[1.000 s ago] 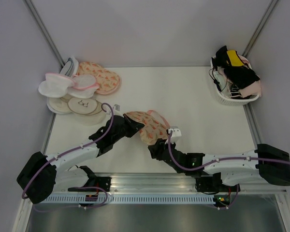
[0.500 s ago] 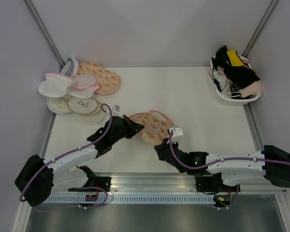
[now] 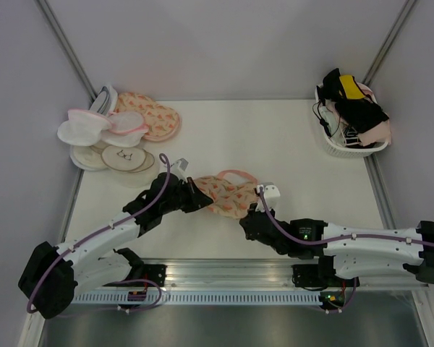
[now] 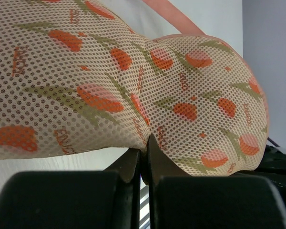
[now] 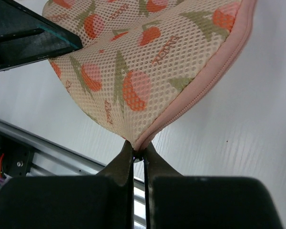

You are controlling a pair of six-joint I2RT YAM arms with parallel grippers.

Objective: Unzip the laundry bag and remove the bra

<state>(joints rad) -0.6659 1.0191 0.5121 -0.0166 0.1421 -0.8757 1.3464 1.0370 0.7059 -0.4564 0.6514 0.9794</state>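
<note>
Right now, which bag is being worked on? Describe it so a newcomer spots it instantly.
On the white table, look near the front edge, around the middle. The laundry bag there is peach mesh with an orange-and-green print and pink edging. Unlike the similar printed bag among the white pouches far left, the left gripper and right gripper pinch this one.

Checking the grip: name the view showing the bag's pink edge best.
Right wrist: the pink edge runs close-up into the shut right gripper. Top shows only a thin rim; left wrist, a short strip.
</note>
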